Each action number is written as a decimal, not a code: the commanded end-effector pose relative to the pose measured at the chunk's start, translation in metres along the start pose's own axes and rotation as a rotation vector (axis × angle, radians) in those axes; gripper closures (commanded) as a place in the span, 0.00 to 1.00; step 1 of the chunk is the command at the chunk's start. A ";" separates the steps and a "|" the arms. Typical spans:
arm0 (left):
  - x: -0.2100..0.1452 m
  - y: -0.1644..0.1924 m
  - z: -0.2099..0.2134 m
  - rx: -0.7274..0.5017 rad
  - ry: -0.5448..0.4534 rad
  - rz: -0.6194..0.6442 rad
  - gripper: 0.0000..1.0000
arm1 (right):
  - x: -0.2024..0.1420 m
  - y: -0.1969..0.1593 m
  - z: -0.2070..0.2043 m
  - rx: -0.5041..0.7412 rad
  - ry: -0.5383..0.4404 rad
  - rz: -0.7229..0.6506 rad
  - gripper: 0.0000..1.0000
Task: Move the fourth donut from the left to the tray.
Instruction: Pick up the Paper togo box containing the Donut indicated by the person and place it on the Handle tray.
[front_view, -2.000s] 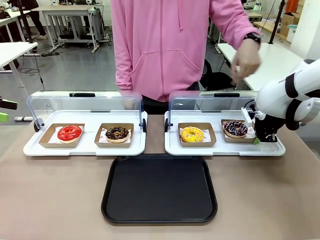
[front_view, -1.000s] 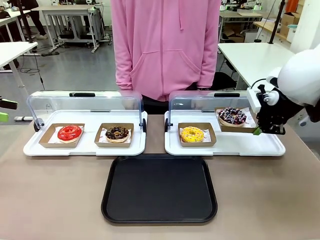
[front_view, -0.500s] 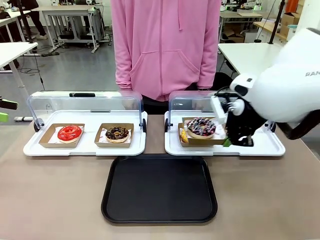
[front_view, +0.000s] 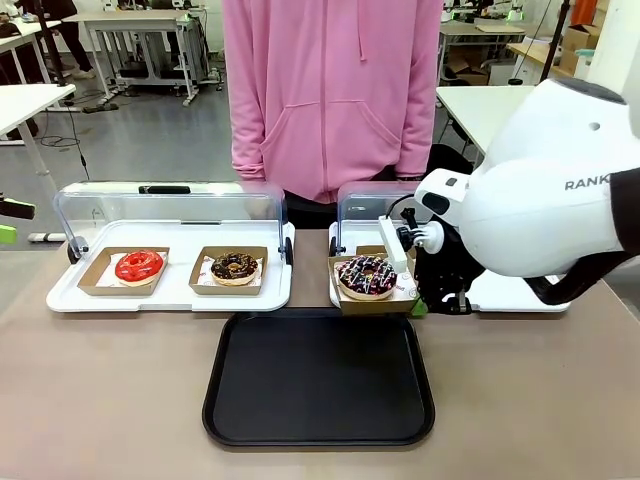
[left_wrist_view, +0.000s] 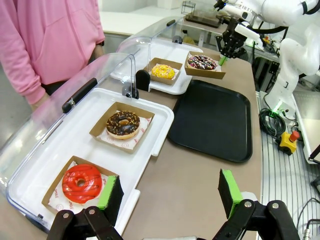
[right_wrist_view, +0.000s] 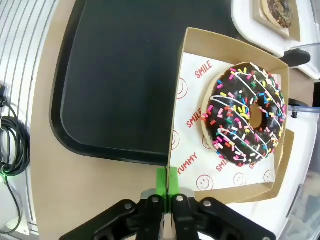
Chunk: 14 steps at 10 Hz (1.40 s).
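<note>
Jaws on my right gripper (front_view: 418, 305) are pinched together on the wall of the brown cardboard holder (right_wrist_view: 231, 112), green pads meeting on its edge in the right wrist view. On my left gripper (left_wrist_view: 170, 192) the jaws stand wide apart, nothing between them, high over the counter (front_view: 110, 390) near the left white tray (front_view: 170, 297).

From the largest thing down: my right arm (front_view: 545, 205) bulks over the right white tray (front_view: 520, 295) and hides much of it. The tray (front_view: 318, 378) lies black and bare in the middle of the counter, its whole floor open, its low rim running just beside the near edges of both white trays. The clear dome lids (front_view: 165, 205) stand tipped up along the far side, in front of the person in the pink top (front_view: 330, 90).

The fourth donut (front_view: 366, 276) rides in its holder, lifted off the white tray, hanging over the black tray's far right rim. In the right wrist view one holder edge overlaps that rim and open black floor lies beyond it. The red donut (front_view: 139, 266), the chocolate donut (front_view: 235, 266) and the yellow donut (left_wrist_view: 163, 71) sit in their own holders.
</note>
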<state>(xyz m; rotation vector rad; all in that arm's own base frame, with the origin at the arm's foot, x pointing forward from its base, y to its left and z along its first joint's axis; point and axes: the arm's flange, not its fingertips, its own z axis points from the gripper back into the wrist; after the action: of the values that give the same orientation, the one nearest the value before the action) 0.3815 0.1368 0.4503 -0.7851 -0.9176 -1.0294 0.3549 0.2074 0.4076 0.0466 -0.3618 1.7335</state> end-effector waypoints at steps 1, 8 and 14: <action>0.002 -0.001 0.001 -0.004 -0.018 -0.007 0.00 | -0.007 -0.002 0.006 -0.004 0.007 -0.008 0.98; 0.002 -0.001 0.001 -0.004 -0.018 -0.007 0.00 | 0.059 0.069 -0.041 -0.075 0.017 -0.119 0.98; 0.002 -0.001 0.001 -0.004 -0.018 -0.007 0.00 | 0.085 0.129 -0.078 -0.048 0.064 -0.115 0.98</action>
<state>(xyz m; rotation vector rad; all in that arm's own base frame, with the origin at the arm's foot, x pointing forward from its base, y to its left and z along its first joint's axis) 0.3815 0.1369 0.4503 -0.7852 -0.9178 -1.0292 0.2756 0.3353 0.3595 -0.0052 -0.3279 1.6149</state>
